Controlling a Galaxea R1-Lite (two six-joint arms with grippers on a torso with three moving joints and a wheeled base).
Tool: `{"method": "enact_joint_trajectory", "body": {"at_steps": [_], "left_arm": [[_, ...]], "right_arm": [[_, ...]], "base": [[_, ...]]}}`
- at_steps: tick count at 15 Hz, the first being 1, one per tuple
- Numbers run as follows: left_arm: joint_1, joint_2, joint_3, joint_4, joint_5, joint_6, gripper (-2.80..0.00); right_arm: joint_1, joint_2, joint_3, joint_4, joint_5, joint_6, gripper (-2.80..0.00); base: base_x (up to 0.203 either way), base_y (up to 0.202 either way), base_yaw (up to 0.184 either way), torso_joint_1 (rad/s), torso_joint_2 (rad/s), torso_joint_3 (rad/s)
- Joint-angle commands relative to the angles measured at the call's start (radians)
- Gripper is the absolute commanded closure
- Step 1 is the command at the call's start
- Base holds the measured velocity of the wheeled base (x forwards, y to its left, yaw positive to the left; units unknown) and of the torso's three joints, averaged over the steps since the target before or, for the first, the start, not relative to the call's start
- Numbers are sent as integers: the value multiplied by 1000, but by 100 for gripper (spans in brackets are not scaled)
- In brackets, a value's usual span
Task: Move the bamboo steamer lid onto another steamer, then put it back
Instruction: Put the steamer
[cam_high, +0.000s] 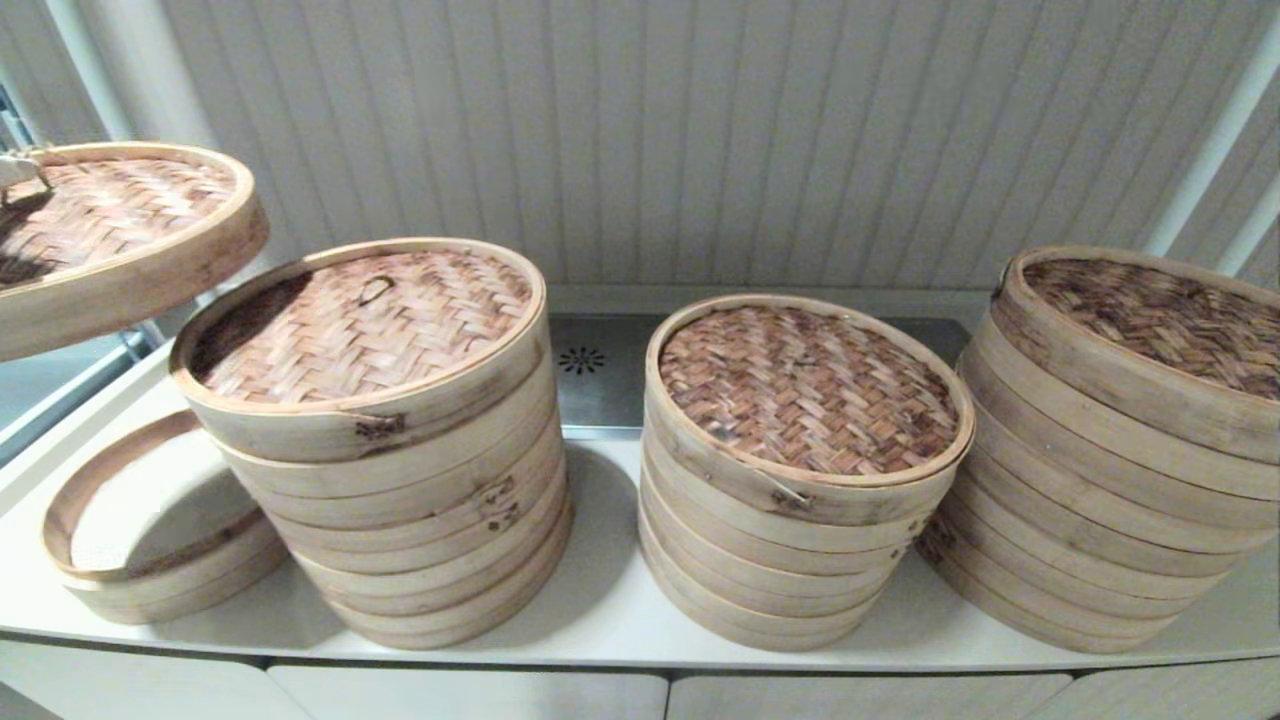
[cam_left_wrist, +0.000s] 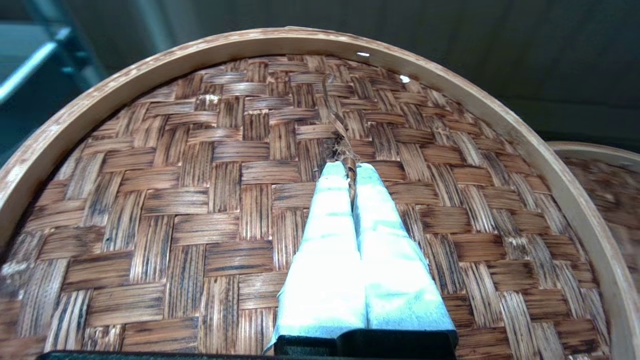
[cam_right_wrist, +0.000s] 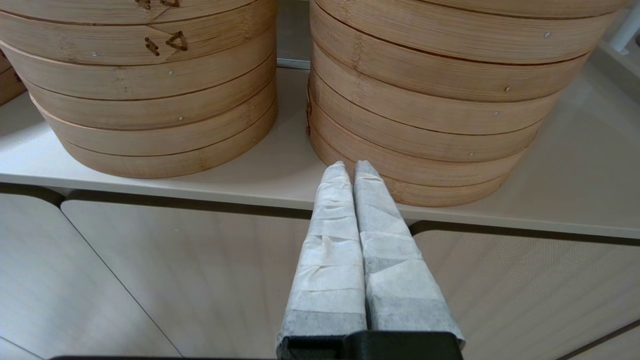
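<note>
A: Where is the lid (cam_high: 110, 235) now?

B: Off the counter (cam_high: 600, 600), up in the air at about ten o'clock in the head view. It hangs tilted, its near rim lower. The left gripper (cam_left_wrist: 350, 170) carries it; the fingers (cam_left_wrist: 327, 220) are pressed together on the small twisted loop (cam_left_wrist: 345, 150) at the middle of the weave. So the lid hangs from the fingertips, spreading out on all sides of them.

A: And what lies under it?

B: The low open steamer (cam_high: 150, 530) at eight o'clock, uncovered, pale inside. It sits lower and a little nearer than the lid. Just beside it, toward three o'clock, stands the tall stack (cam_high: 390, 440), which already wears a lid of its own.

A: Which way must the lid go, then?

B: A judgement only: whichever steamer is meant to take it, the move is down, with the lid levelled first. A round lid has no long axis, so what counts is rim centred over rim. For the open steamer the drop is toward six o'clock from the lid; the tall stack lies toward four o'clock.

A: The other arm?

B: The right gripper (cam_right_wrist: 350, 167) is parked low in front of the cupboard (cam_right_wrist: 200, 280), fingers together, nothing in them, facing the two stacks on the right (cam_right_wrist: 425, 110). The left is much nearer the work.
</note>
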Motion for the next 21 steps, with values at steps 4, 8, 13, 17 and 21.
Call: {"method": "enact_joint_trajectory", "body": {"at_steps": [4,8,13,17,21], "left_arm": [[181,-12,25,0,-84,-2,0],[257,-13,110,-9,-120,-6,0],[266,-9,167,-20,-122,-4,0],[267,2,258,-121,-122,1,0],[266,34,328,-209,-120,2,0]], "right_arm": [[0,-3,0,0,1,0,0],[0,-5,0,0,0,0,0],[-1,-3,0,0,0,1,0],[-1,-3,0,0,-1,9,0],[0,-5,2,0,-1,9,0]], "base": [[0,0,0,0,0,0],[0,0,0,0,0,0],[0,0,0,0,0,0],[0,0,0,0,0,0],[0,0,0,0,0,0]]}}
